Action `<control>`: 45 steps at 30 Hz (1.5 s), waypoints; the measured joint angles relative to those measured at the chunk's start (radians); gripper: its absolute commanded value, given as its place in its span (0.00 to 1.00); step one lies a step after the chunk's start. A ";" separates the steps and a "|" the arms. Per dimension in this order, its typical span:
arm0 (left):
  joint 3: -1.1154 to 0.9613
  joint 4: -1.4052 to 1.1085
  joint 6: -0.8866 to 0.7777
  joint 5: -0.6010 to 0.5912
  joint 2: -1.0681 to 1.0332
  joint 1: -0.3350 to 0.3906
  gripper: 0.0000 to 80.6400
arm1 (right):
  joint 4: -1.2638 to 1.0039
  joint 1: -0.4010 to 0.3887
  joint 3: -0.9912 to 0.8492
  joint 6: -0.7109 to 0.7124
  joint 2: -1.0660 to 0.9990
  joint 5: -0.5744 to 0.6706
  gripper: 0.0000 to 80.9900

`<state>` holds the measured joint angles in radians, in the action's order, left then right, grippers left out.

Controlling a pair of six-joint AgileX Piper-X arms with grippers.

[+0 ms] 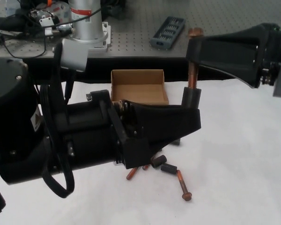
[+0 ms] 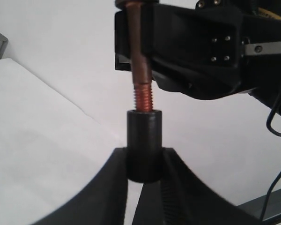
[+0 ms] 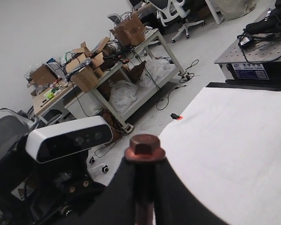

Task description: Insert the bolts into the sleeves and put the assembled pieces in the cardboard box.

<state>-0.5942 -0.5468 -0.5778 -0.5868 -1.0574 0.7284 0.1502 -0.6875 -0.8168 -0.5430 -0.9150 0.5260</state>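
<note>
My left gripper (image 1: pixel 192 108) (image 2: pixel 143 169) is shut on a black sleeve (image 1: pixel 192 96) (image 2: pixel 143 143), held upright above the white cloth. From the right, my right gripper (image 1: pixel 194 52) (image 3: pixel 144 180) is shut on a copper bolt (image 1: pixel 193 70) (image 2: pixel 139 61) (image 3: pixel 144 149), head up. The bolt's threaded tip sits at the sleeve's top opening. The cardboard box (image 1: pixel 139 86) stands open just behind the left arm. Loose on the cloth in front lie a long copper bolt (image 1: pixel 183 185), black sleeves (image 1: pixel 167 168) and another bolt (image 1: pixel 131 173), partly hidden by the left arm.
A white cloth (image 1: pixel 243 159) covers the near bench. Behind it on the perforated bench top are a grey slotted case (image 1: pixel 167 32), a metal column (image 1: pixel 86 18) and tangled cables (image 1: pixel 18 23). The bulky left arm (image 1: pixel 61 140) hides the cloth's left part.
</note>
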 measured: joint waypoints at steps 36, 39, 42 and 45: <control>0.005 0.012 0.000 0.089 0.000 -0.005 0.01 | 0.183 0.000 0.000 0.065 0.009 0.112 0.46; 0.005 0.012 0.000 0.089 0.000 -0.005 0.01 | 0.183 0.000 0.000 0.065 0.009 0.121 0.46; 0.005 0.012 0.039 0.089 0.000 -0.005 0.01 | 0.187 0.000 0.000 0.065 0.009 0.123 0.46; 0.005 0.012 0.085 0.098 0.000 -0.007 0.01 | 0.215 0.006 0.000 0.074 0.009 0.125 0.46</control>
<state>-0.5888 -0.5344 -0.4931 -0.4892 -1.0574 0.7211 0.3655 -0.6812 -0.8168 -0.4694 -0.9059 0.6515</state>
